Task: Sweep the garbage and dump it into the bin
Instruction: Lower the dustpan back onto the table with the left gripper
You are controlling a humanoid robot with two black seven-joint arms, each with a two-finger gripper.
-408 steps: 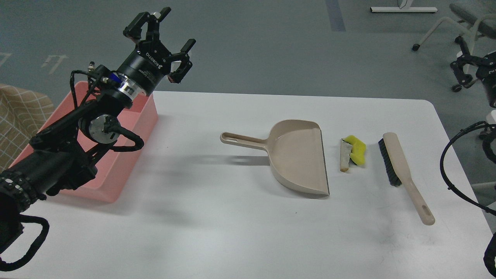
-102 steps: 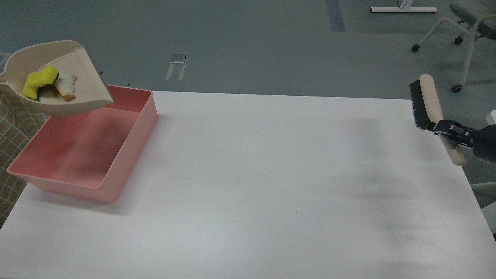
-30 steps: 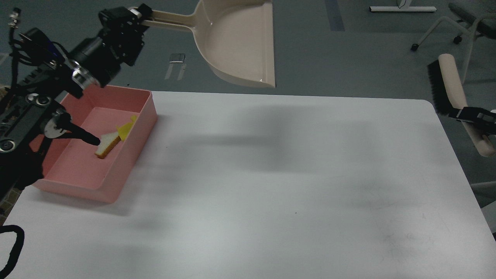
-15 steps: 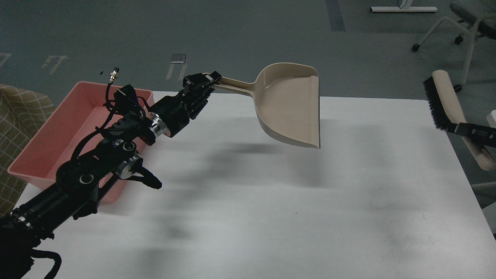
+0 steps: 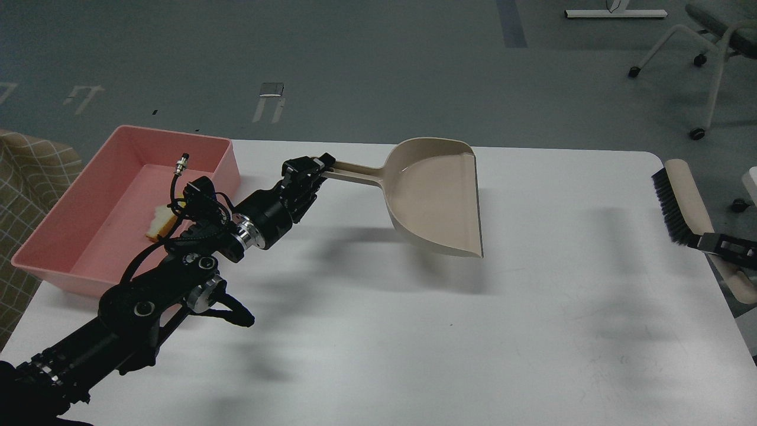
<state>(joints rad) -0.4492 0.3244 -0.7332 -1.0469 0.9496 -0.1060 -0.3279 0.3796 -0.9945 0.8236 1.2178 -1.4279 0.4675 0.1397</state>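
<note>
Basically, left gripper [image 5: 313,167] clamps the dustpan [image 5: 434,198] handle, long axis pointing right; garbage [image 5: 161,221] in bin [image 5: 89,260] behind it.

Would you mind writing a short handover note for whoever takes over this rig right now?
Left gripper: shut on the dustpan handle; the pan is empty, held over the table.
Right gripper: shut on the brush at the table's right edge, bristles facing left.
Garbage: the whitish scrap lies in the pink bin at the left; the yellow scrap is mostly hidden behind the left arm.
Done: no garbage shows on the table; the dump looks complete.
Left: probably set the dustpan and brush down on the table and release both.
</note>
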